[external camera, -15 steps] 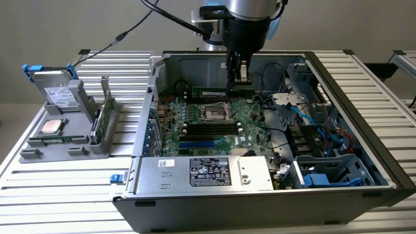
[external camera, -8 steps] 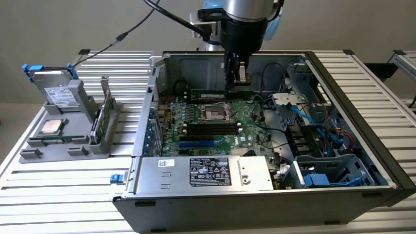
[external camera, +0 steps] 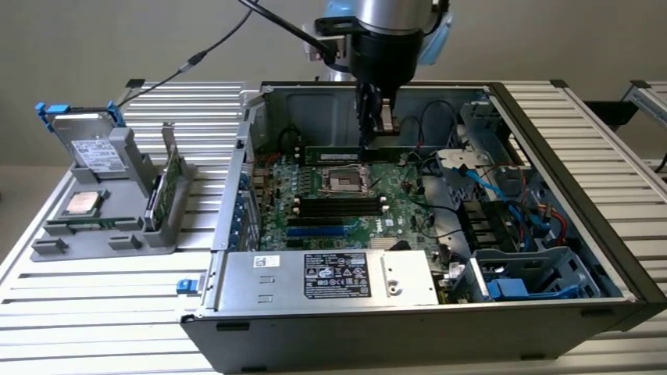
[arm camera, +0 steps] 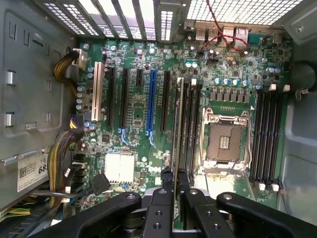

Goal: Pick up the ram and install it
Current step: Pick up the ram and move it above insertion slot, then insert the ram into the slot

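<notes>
Hand: mine, hanging from the arm in the upper middle of the exterior view, inside the open computer case; clamped on the ram, one finger on each flat face

The ram: long green stick, held on edge and lying crosswise in the frame. I grip it near its middle, so it juts out from my hand toward both the exterior view's left and right. In the wrist view it shows edge-on as a thin pale line running straight out from between my fingers

Position of the ram: over the motherboard, just beyond the processor socket, in line with the bank of black memory slots beside that socket. Whether it touches a slot I cannot tell

Power supply: silver box with a dark label, lower middle of the exterior view

Grey holder: on the slatted surface at the exterior view's left, well apart from my hand. It carries a drive box with blue clips and a square silver chip
</notes>
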You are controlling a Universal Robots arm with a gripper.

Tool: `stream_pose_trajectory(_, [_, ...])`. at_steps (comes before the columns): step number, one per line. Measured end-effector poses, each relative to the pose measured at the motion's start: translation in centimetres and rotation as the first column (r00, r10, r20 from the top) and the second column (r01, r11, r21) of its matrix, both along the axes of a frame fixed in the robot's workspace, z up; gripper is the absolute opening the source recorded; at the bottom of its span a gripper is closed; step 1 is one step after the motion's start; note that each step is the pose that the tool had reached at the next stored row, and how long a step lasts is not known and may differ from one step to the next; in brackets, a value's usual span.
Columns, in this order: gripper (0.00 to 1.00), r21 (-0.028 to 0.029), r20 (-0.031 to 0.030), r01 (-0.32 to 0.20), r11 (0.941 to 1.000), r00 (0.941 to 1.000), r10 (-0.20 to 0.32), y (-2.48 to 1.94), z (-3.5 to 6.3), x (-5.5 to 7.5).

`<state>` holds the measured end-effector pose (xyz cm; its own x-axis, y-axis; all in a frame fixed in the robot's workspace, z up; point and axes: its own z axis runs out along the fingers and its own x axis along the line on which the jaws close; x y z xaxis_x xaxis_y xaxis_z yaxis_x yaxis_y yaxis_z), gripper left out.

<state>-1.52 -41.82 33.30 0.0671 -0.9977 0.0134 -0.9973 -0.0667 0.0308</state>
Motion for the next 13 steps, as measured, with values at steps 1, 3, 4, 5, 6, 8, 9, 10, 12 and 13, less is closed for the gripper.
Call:
stream_pose_trajectory(1, [0.14, -0.0050, 0.0002, -0.002, 1.0000, 1.0000, 0.002, 0.24, -0.10, -0.04])
stream_pose_trajectory(3, [0.14, -0.0143, 0.0005, -0.004, 0.9999, 1.0000, 0.004, 0.72, -0.21, -0.14])
stream_pose_trajectory(4, [0.14, -0.0191, 0.0008, -0.004, 0.9998, 1.0000, 0.004, 0.94, -0.25, -0.22])
stream_pose_trajectory(5, [0.14, -0.0227, 0.0008, -0.005, 0.9997, 1.0000, 0.005, 1.07, -0.26, -0.30])
stream_pose_trajectory(6, [0.14, -0.0242, 0.0010, -0.006, 0.9997, 1.0000, 0.006, 1.08, -0.27, -0.31])
stream_pose_trajectory(8, [0.14, -0.0244, 0.0010, -0.006, 0.9997, 1.0000, 0.006, 1.07, -0.27, -0.31])
stream_pose_trajectory(9, [0.14, -0.0248, 0.0010, -0.006, 0.9997, 1.0000, 0.006, 1.08, -0.27, -0.31])
stream_pose_trajectory(10, [0.14, -0.0251, 0.0010, -0.006, 0.9997, 1.0000, 0.006, 1.08, -0.27, -0.31])
stream_pose_trajectory(12, [0.14, -0.0253, 0.0010, -0.006, 0.9997, 1.0000, 0.006, 1.08, -0.27, -0.31])
stream_pose_trajectory(13, [0.14, -0.0254, 0.0010, -0.006, 0.9997, 1.0000, 0.006, 1.08, -0.27, -0.31])
